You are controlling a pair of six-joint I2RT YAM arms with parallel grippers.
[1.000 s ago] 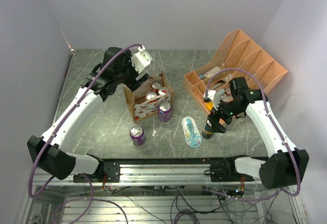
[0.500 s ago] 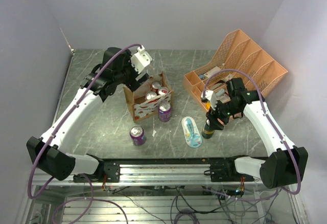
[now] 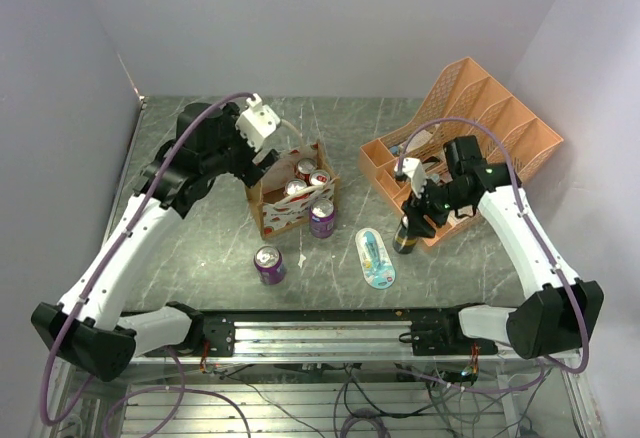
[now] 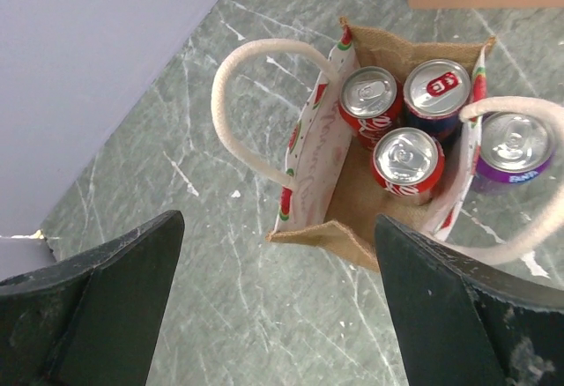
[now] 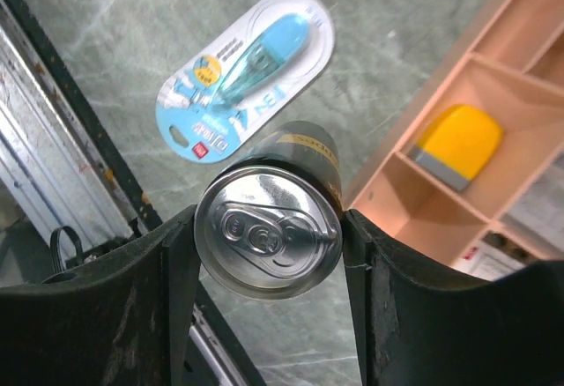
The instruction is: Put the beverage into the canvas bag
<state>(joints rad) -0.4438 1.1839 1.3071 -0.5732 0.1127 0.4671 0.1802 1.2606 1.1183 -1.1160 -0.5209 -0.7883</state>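
Note:
The tan canvas bag with watermelon prints and white handles stands at the table's middle, and three cans stand inside it. My right gripper is shut on a dark can with a gold band and holds it above the table, right of the bag. My left gripper is open and empty, raised behind the bag's left side. A purple can stands against the bag's outer right side; in the left wrist view it sits under a handle. Another purple can stands in front of the bag.
An orange mesh desk organizer stands at the back right, close behind my right gripper; a yellow object lies in one of its compartments. A blue blister pack lies on the table below the held can. The metal rail runs along the near edge.
My right gripper has lifted the dark can off the table and moved it back a little. My left arm has moved a little to the left.

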